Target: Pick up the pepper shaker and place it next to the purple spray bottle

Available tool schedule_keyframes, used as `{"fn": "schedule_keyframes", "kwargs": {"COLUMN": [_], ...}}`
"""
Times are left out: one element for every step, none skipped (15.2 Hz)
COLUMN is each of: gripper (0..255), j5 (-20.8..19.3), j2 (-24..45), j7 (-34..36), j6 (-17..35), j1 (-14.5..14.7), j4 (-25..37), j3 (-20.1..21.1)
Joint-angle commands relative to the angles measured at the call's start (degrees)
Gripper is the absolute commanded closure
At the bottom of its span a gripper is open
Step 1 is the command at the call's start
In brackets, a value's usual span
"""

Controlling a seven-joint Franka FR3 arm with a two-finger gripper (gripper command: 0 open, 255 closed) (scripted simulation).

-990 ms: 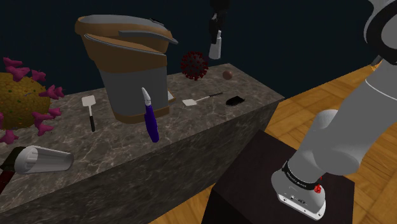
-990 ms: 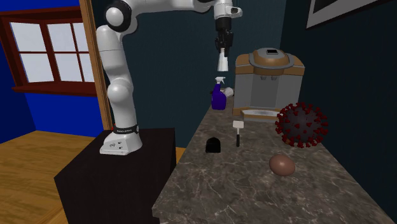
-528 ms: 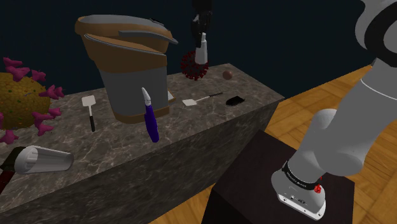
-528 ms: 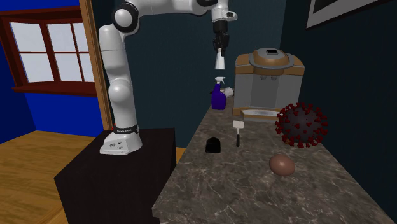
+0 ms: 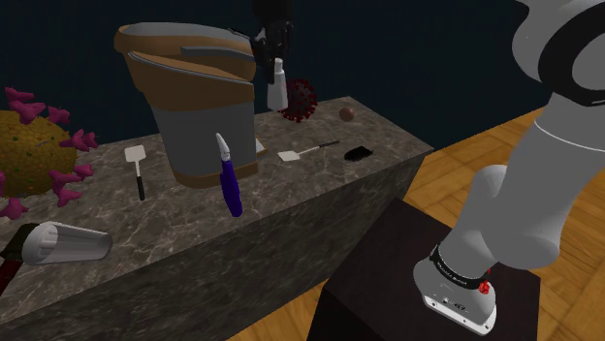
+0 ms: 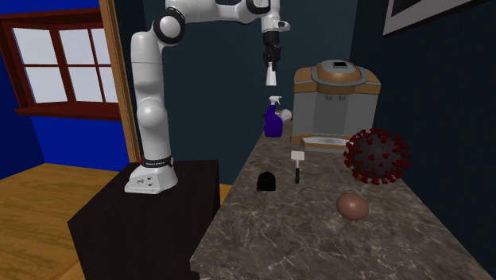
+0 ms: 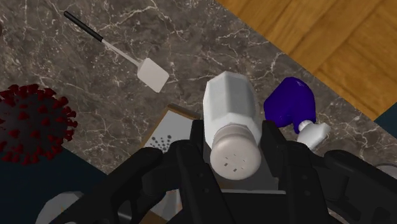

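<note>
Gripper clamped on white pepper shaker, held in air over marble counter. Second exterior view: shaker at 12 o'clock of purple spray bottle, apart. Brown-lidded cooker at bottle's 3 o'clock.

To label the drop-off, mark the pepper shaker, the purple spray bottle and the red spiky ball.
pepper shaker (image 7: 231, 111), wrist view, white faceted body.
purple spray bottle (image 6: 273, 125), second exterior view, purple body.
red spiky ball (image 6: 376, 156), second exterior view, middle of the sphere.
</note>
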Motion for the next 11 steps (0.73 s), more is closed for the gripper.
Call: {"fn": "schedule_keyframes", "kwargs": {"gripper": [255, 255, 255, 255, 255, 255, 255, 255, 255, 255, 255], "j5": [-0.16, -0.20, -0.17, -0.15, -0.14, -0.12, -0.11, -0.10, -0.09, -0.08, -0.08], "j2": [2.57, 3.04, 2.65, 2.29, 1.95, 1.63, 1.33, 1.05, 0.79, 0.55, 0.33], "j7": [2.65, 3.13, 3.20, 3.27, 3.34, 3.41, 3.48, 3.55, 3.62, 3.69, 3.76], "j6": [-1.27, -1.47, -0.54, 0.37, 1.27, 2.16, 3.04, 3.91, 4.76, 5.61, 6.45], "j1": [1.43, 1.72, 1.71, 1.69, 1.68, 1.66, 1.65, 1.63, 1.62, 1.61, 1.60], "j4": [3.57, 4.20, 2.88, 1.59, 0.35, -0.86, -2.04, -3.19, -4.31, -5.40, -6.46], "j3": [1.28, 1.48, 1.47, 1.46, 1.45, 1.45, 1.44, 1.43, 1.43, 1.42, 1.41]}}
